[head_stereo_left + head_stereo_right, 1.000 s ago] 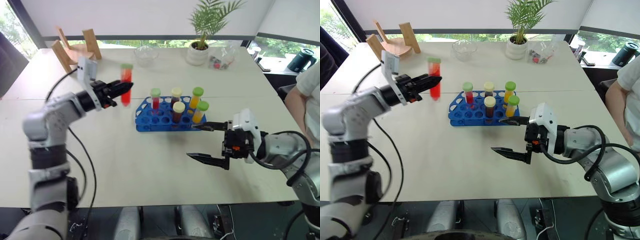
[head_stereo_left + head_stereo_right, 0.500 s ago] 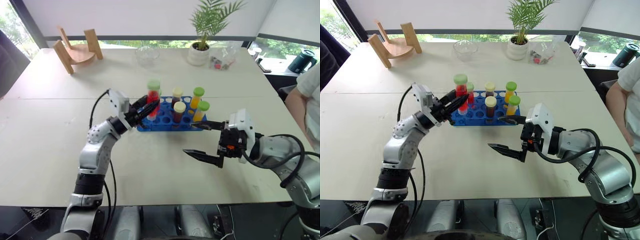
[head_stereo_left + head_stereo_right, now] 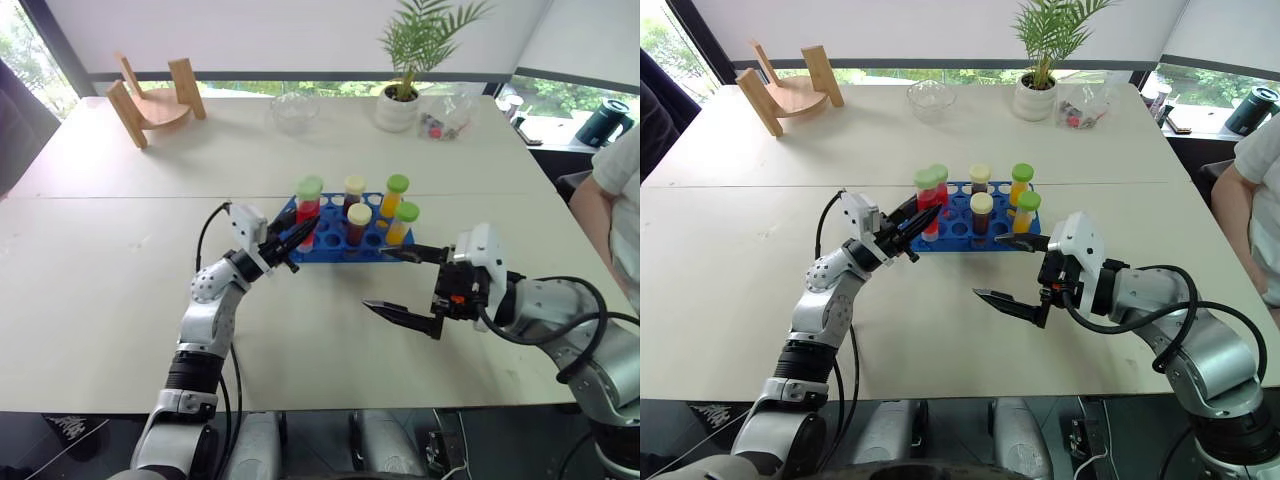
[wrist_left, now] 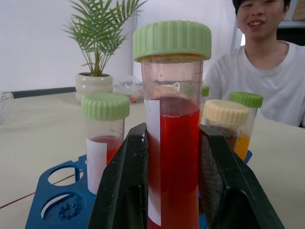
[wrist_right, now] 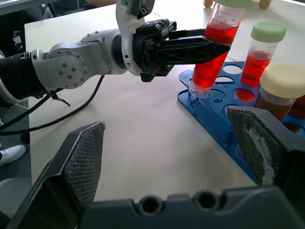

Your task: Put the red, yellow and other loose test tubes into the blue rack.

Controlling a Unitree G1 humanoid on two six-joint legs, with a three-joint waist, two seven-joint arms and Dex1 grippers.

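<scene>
The blue rack stands near the middle of the worktop, a little toward the far edge where the potted plant sits. Five capped tubes stand upright in its holes: a red tube with a green cap, a dark tube with a cream cap at the far row, a second dark tube with a cream cap nearer the front, and two orange-yellow tubes with green caps at the rack's right end.

The left claw is clamped shut on a red test tube with a green cap, its two black fingers pressing the tube's sides below the liquid line. In the right wrist view the tube leans slightly, with its lower end at the rack's left front corner, at or just over a hole there; whether the tip is already inside the hole cannot be told.

The right claw hangs over the worktop just in front of the rack's right end, jaws spread wide with nothing between them; one finger reaches close to the rack's near edge.

A wooden curved stand sits at the far left corner, a glass bowl near the far edge, and a person in a white shirt sits at the right edge.
</scene>
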